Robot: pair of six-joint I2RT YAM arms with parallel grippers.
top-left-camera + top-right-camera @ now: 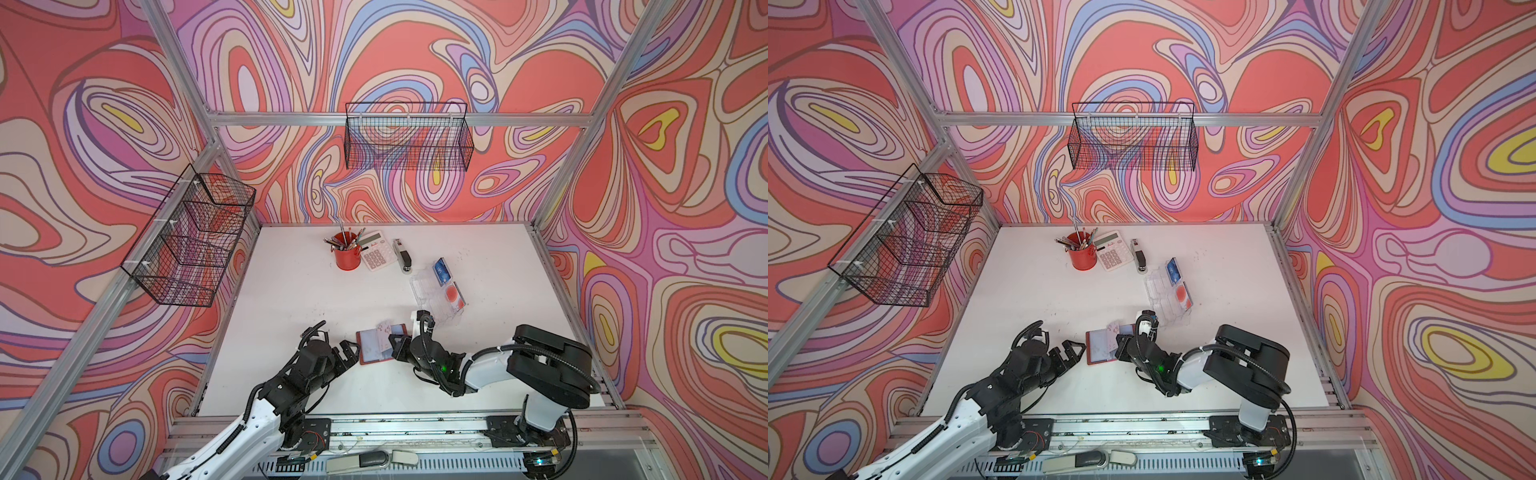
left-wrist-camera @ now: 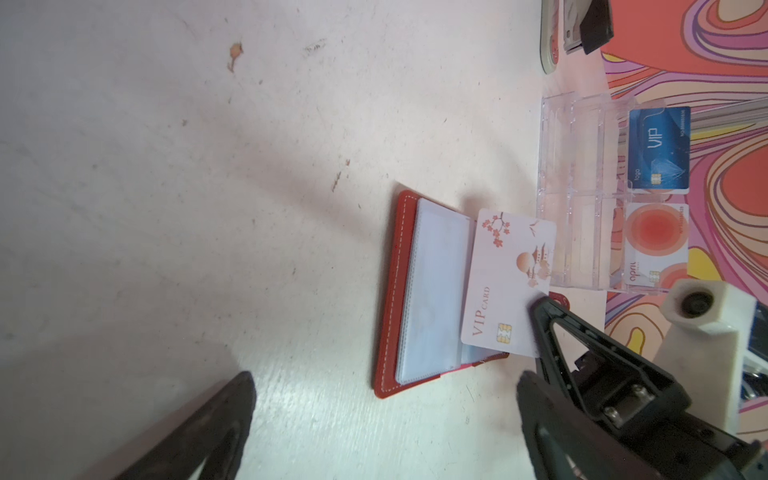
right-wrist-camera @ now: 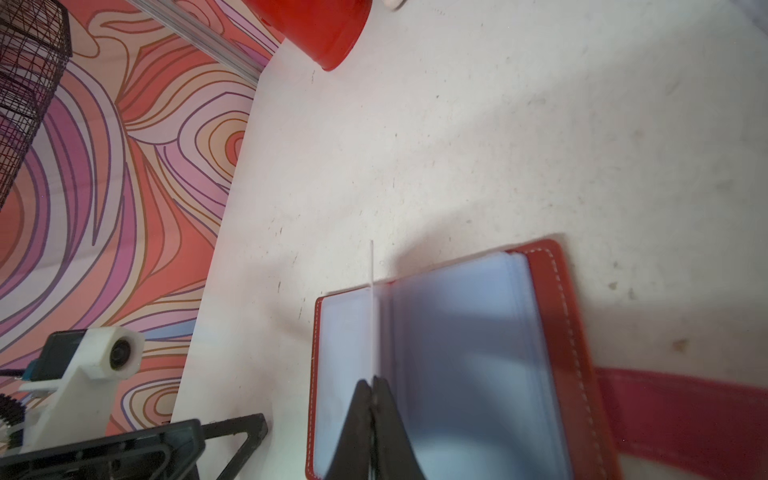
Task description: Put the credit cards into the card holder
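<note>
The card holder (image 1: 371, 349) is laid open on the white table (image 1: 291, 316) near the front edge, with its clear sleeves facing up. A pale card (image 2: 505, 274) printed with blossoms is pinched at one edge by the tightly closed jaws of the right gripper (image 3: 372, 380). It is raised at a tilt over the sleeves, about at the fold; whether its lower edge is seated in a sleeve cannot be told. The left gripper (image 1: 351, 352) is held just beside the holder's left edge, jaws spread wide, nothing gripped. A blue card (image 2: 660, 145) and a card with a red-orange circle (image 2: 656, 243) are stood in the clear tray (image 2: 582, 137), beyond the holder to the right.
</note>
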